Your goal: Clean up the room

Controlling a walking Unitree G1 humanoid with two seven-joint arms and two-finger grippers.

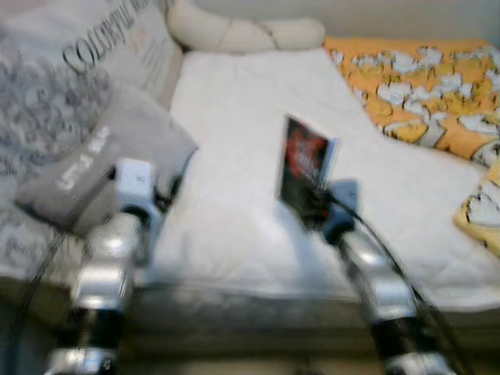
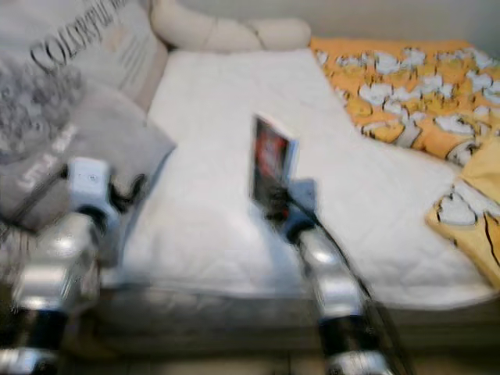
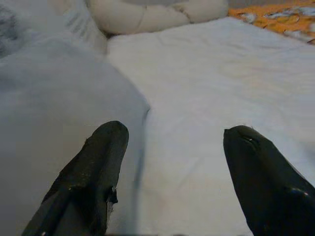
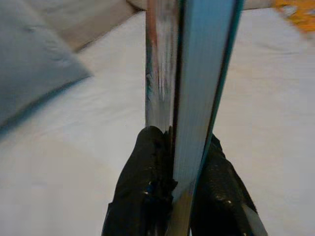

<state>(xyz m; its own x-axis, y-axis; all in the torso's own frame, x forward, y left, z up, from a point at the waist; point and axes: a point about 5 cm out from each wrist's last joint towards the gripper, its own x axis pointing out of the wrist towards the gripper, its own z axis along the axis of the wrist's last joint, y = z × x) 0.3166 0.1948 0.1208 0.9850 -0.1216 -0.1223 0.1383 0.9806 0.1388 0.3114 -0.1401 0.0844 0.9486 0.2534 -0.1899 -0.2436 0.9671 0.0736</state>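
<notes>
The book [image 1: 306, 168] stands upright above the white bed [image 1: 234, 203], clamped at its lower edge in the right gripper [image 1: 316, 209] jaws. It is lifted but not yet put away. At nine o'clock, the left gripper [image 3: 172, 162] hovers, jaws apart, beside a grey pillow [image 1: 101, 156].

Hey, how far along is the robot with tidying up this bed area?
Done: the book is off the white mattress, held upright in the right pincer above it. In hand: carrying that book; the left pincer is open, beside the grey pillow. Left: putting the book away, and probably straightening the pillows and the rumpled orange blanket.
</notes>
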